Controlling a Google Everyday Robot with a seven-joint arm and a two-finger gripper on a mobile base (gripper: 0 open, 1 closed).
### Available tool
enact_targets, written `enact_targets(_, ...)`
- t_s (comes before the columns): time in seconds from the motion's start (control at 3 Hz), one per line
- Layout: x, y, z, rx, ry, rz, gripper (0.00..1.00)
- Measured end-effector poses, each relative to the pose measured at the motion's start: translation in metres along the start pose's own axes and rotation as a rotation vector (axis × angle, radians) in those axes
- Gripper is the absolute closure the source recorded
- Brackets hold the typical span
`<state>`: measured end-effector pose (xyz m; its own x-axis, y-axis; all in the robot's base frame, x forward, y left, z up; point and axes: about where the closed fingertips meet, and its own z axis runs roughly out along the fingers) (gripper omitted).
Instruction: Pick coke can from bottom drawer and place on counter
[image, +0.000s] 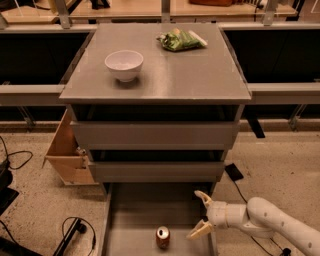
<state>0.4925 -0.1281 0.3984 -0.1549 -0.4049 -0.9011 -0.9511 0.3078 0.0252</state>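
Observation:
The coke can (163, 237) stands upright on the floor of the pulled-out bottom drawer (135, 212), near its front. My gripper (201, 214) hangs over the drawer's right side, to the right of the can and a little behind it, not touching it. Its two pale fingers (200, 230) are spread apart and hold nothing. The white arm reaches in from the lower right. The counter (170, 70) is the grey top of the cabinet above.
A white bowl (124, 64) and a green snack bag (179, 40) sit on the counter. Two shut grey drawers (155, 135) are above the open one. A tan wooden box (67, 152) stands at the cabinet's left. Cables (75, 232) lie on the floor.

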Motion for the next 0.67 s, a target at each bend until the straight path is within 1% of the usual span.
enact_targets(0.33, 0.059, -0.0132, 0.0275, -0.02, -0.03, -0.055, 0.0)
enact_targets(0.67, 0.059, -0.0132, 0.0276, -0.02, -0.03, -0.055, 0.0)
